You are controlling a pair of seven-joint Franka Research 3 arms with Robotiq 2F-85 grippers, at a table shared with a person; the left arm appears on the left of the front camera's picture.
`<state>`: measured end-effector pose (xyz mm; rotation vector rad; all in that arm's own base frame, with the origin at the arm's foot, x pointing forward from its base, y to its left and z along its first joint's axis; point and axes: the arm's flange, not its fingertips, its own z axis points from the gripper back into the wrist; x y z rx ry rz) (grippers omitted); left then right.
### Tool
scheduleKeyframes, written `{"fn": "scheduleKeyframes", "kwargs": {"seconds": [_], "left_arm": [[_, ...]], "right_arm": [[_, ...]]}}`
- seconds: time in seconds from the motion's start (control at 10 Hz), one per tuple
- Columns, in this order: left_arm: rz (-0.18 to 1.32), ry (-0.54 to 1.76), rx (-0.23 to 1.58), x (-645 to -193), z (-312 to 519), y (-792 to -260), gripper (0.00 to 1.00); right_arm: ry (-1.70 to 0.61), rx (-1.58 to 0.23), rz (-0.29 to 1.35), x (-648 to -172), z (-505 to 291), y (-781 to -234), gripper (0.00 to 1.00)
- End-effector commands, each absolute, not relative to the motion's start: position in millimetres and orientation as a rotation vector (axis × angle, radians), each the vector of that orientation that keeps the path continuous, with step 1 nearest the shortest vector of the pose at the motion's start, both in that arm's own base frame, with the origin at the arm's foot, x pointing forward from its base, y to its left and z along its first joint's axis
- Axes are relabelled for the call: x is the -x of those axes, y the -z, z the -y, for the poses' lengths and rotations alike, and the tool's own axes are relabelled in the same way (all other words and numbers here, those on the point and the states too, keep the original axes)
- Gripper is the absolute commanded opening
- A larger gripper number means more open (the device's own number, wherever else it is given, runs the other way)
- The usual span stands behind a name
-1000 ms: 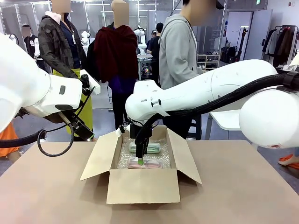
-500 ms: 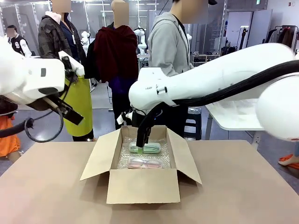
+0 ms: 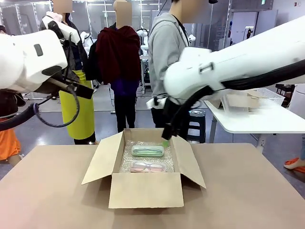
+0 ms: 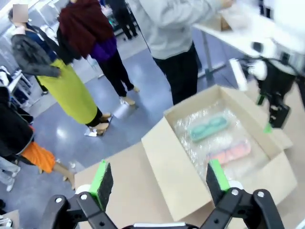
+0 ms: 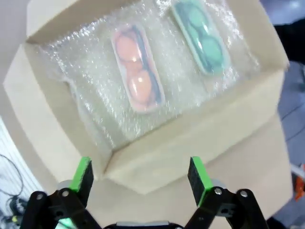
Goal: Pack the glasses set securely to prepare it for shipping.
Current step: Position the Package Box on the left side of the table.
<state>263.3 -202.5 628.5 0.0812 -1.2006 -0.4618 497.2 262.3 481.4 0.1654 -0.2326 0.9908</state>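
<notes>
Table (image 3: 248, 191), centre: cardboard box (image 3: 145, 191) on bubble wrap (image 5: 95, 81) holds mint-green case (image 3: 147, 151), pink case (image 3: 147, 166); right gripper (image 5: 140, 174), just lifted clear, and left gripper (image 4: 159, 179) splayed, empty; flaps (image 3: 97, 162) await closing.

This is a robotics lab in a large open hall. In the front view, a white left arm (image 3: 24, 62) reaches in from the left edge. A white right arm (image 3: 248, 57) trailing black cabling comes in from the right. Both hang over a plain brown counter (image 3: 248, 191) along the bottom of the frame. Behind it a smooth grey floor (image 3: 102, 119) runs back to metal-framed glass partitions (image 3: 97, 14) in the upper left and centre. At middle right a white table (image 3: 257, 117) holds a white wire basket (image 3: 264, 95). A person in a grey hoodie (image 3: 164, 52) stands at the counter's far side. The left wrist view shows the same glossy floor.
</notes>
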Motion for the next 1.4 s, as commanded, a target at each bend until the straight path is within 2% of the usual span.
{"fn": "scheduleKeyframes", "kwargs": {"seconds": [0.0, 0.1, 0.2, 1.1, 1.3], "left_arm": [[1.293, 0.413, -0.101, -197.7, 129.9, -462.6, 1.00], [1.290, 0.425, -0.129, -199.1, 127.0, -466.5, 1.00], [1.232, 0.438, -0.084, -270.9, 207.0, -624.3, 1.00], [1.248, 0.440, -0.083, -274.0, 209.5, -622.4, 1.00], [1.004, 0.401, 0.032, -325.0, 183.1, -615.1, 1.00]], "right_arm": [[-0.903, -0.182, 0.342, -443.7, -217.1, -470.4, 1.00], [-0.871, -0.184, 0.370, -435.4, -206.2, -468.3, 1.00], [-0.911, -0.178, 0.279, -471.5, -229.1, -483.5, 1.00], [-0.911, -0.178, 0.279, -471.5, -229.1, -483.5, 1.00], [-0.911, -0.178, 0.279, -471.5, -229.1, -483.5, 1.00]]}}
